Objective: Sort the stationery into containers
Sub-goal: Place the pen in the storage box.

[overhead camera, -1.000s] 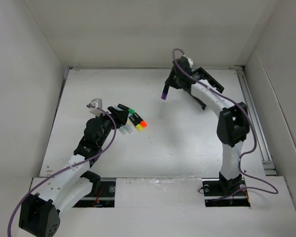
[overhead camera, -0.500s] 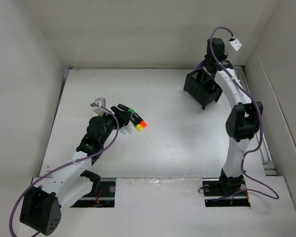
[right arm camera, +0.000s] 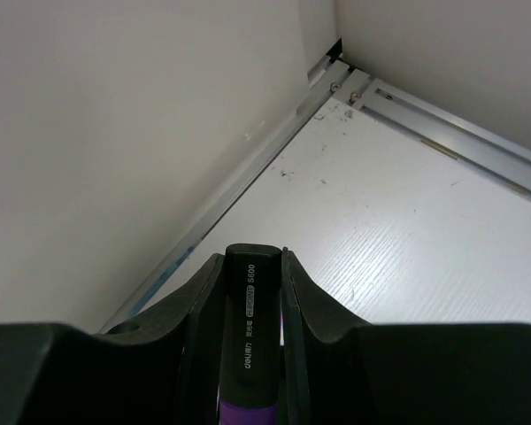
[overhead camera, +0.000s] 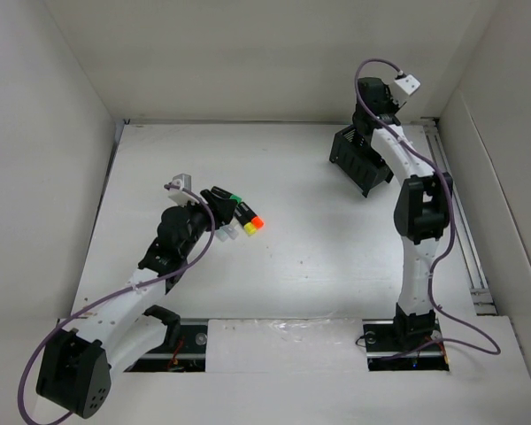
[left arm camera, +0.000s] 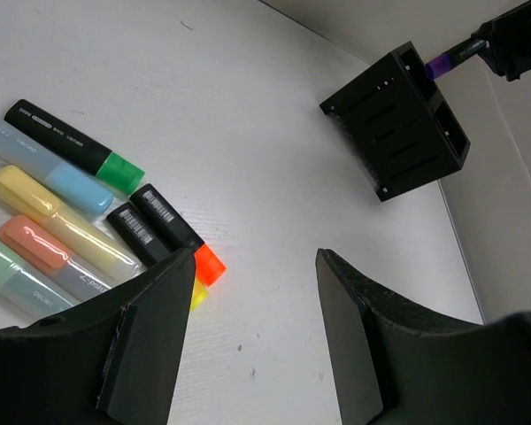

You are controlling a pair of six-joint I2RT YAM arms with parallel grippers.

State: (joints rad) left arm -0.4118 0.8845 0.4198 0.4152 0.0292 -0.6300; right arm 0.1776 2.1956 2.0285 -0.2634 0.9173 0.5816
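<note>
While the left claw (left arm camera: 254,258) hangs just over the white counter (overhead camera: 319,257) with its jaws apart and nothing between them, the right claw (right arm camera: 252,266) is clamped on a purple marker (right arm camera: 250,345), pinching its black body from both sides. The right arm reaches up and over to the far right corner of the counter, where the black mesh organizer (overhead camera: 358,164) stands. From the left wrist camera, the purple end of the held marker sits at the top rim of one of the organizer's far compartments. Whether it has gone inside cannot be told.

The other markers lie in a loose row on the left half of the counter, well apart from the organizer and just beside the left claw's fingers. Farthest out is a black marker with a green end (left arm camera: 71,146). Next to it come a pale blue marker (left arm camera: 44,168), a yellow marker (left arm camera: 53,217), a salmon-orange marker (left arm camera: 40,252) and a pale green marker (left arm camera: 9,274), each touching its neighbour or nearly so. Two more black ones lie side by side towards the middle of the counter: a marker with an orange end (left arm camera: 170,226) and a marker with a yellow end (left arm camera: 134,230), whose yellow tip is partly hidden behind one finger of the left claw. A metal rail (right arm camera: 442,133) runs along the counter's far right edge.
</note>
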